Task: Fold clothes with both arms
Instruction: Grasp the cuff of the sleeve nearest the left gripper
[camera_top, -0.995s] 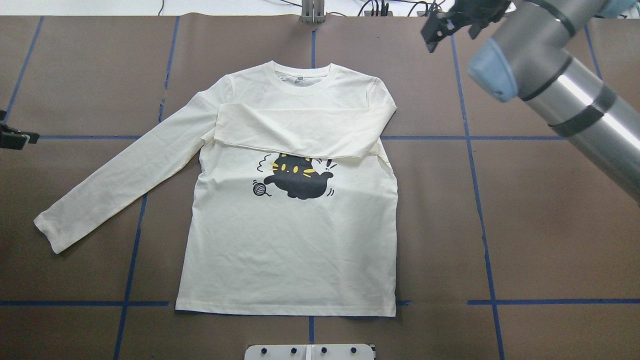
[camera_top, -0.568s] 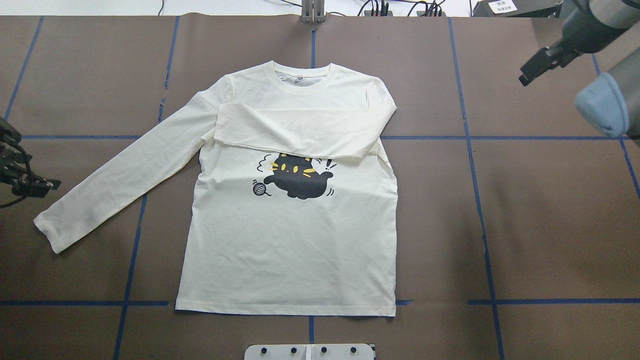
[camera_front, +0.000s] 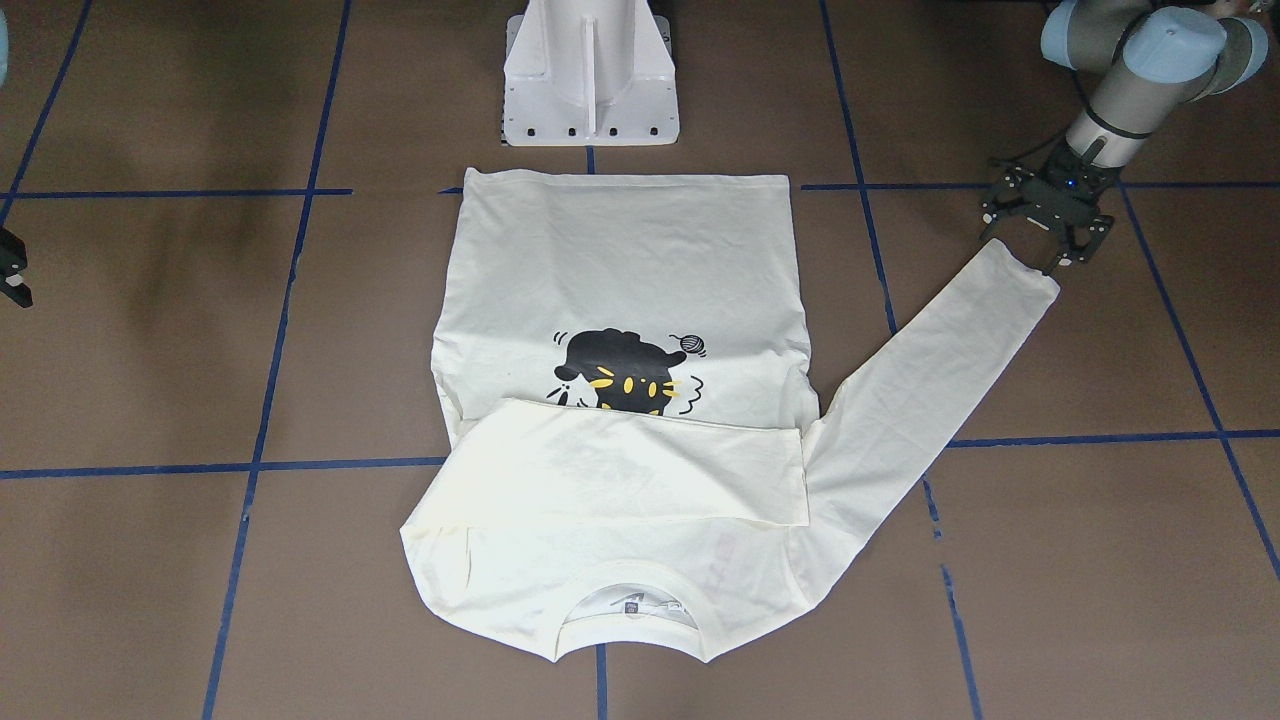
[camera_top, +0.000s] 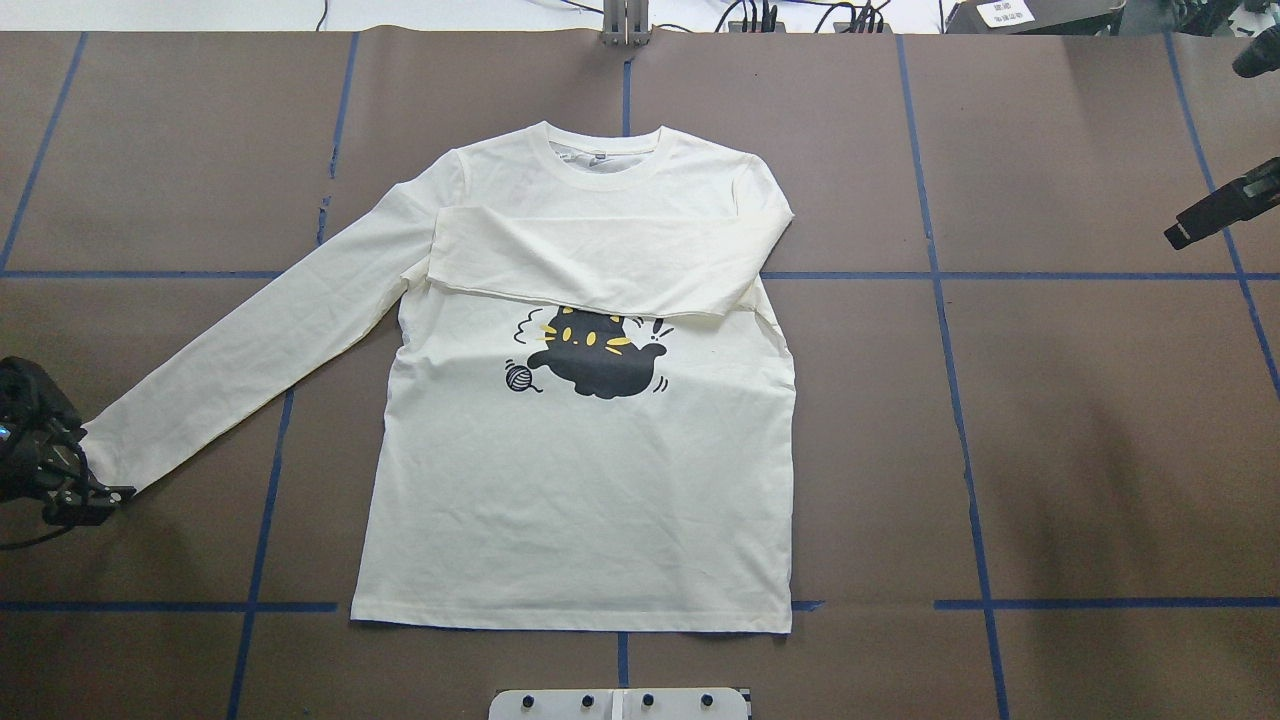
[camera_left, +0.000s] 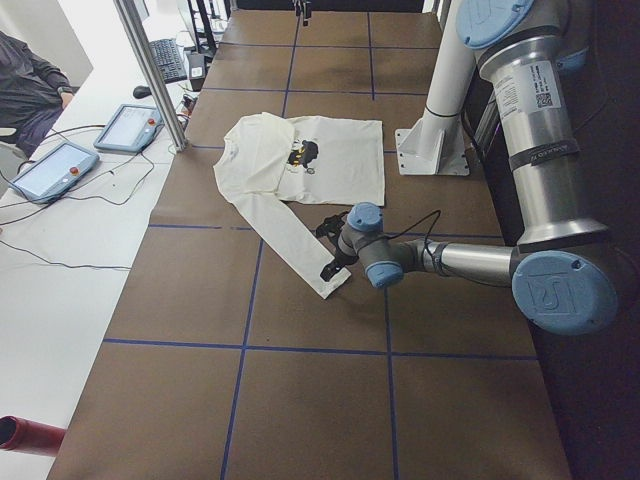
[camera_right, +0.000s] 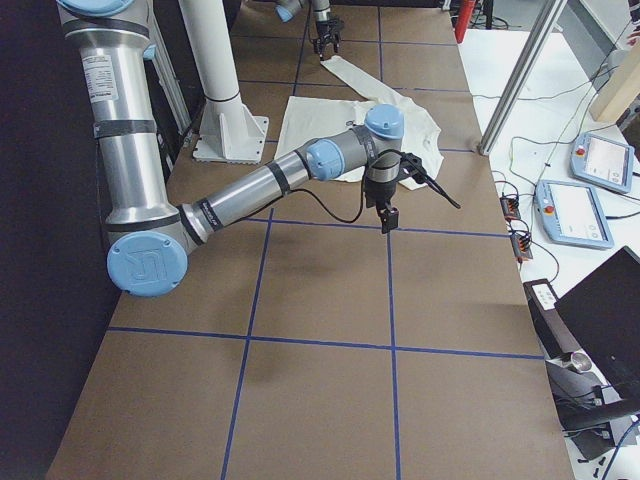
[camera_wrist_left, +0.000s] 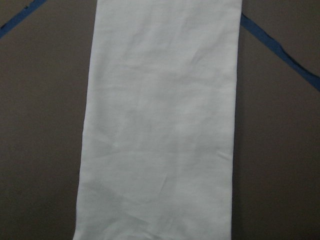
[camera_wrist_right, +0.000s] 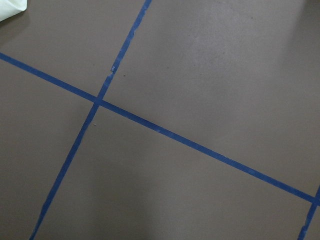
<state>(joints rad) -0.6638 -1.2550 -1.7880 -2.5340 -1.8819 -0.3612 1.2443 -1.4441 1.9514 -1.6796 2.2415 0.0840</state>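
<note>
Left claw (camera_front: 1040, 250) now down at sleeve cuff (camera_front: 1022, 272)

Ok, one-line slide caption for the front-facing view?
Left gripper, open, poised at the cuff of the outstretched sleeve of the cream cat-print T-shirt; other sleeve already folded across the chest.

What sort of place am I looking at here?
Probably a robotics lab: a robot's left arm and right arm stand at a brown table gridded with blue tape, a T-shirt spread on it, and control tablets lie on a side bench.
</note>
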